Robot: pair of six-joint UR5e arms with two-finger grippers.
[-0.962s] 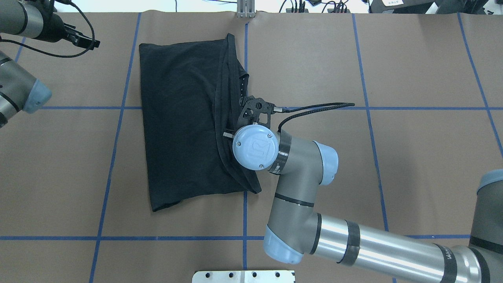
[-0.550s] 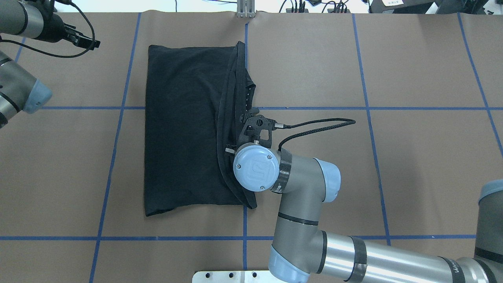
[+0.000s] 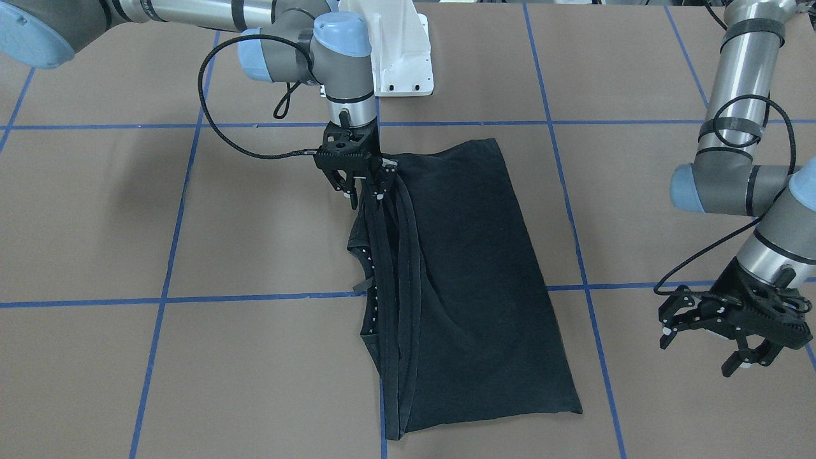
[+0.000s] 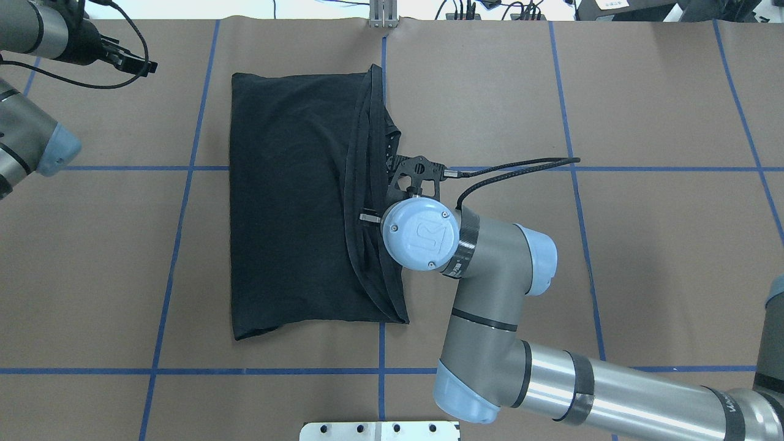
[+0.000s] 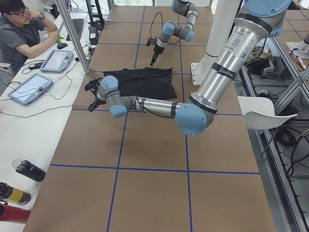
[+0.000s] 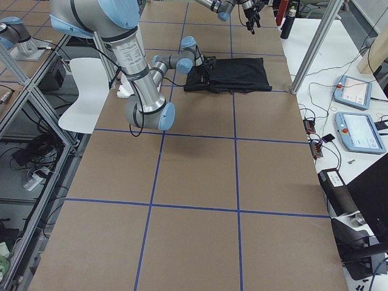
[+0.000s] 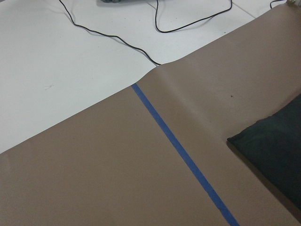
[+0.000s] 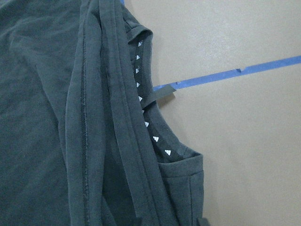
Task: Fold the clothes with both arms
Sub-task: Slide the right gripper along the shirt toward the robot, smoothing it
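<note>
The black T-shirt [image 4: 288, 202] lies folded lengthwise on the brown paper, and its print is hidden. Its collar and stacked hems run along the edge nearest my right arm [image 4: 490, 257]. It also shows in the front view [image 3: 472, 268] and the right wrist view [image 8: 37, 117]. My right gripper [image 3: 364, 194] points down at that edge and is opening at the hem layers, which rise to its fingers. My left gripper [image 3: 701, 347] is open and empty, hovering over bare paper beyond the shirt's far corner, at the overhead view's top left [image 4: 147, 65]. One shirt corner [image 7: 277, 155] shows in the left wrist view.
Blue tape lines [image 4: 184, 184] grid the paper. The white mounting block [image 3: 398, 57] stands at the robot's side of the table. A metal post [image 4: 383, 15] stands at the far edge. An operator [image 5: 21, 29] sits at a side desk with tablets.
My right gripper moved toward the robot, then back and to the right. The shirt slid rightward with it and its outline squared up. The left arm barely moved.
</note>
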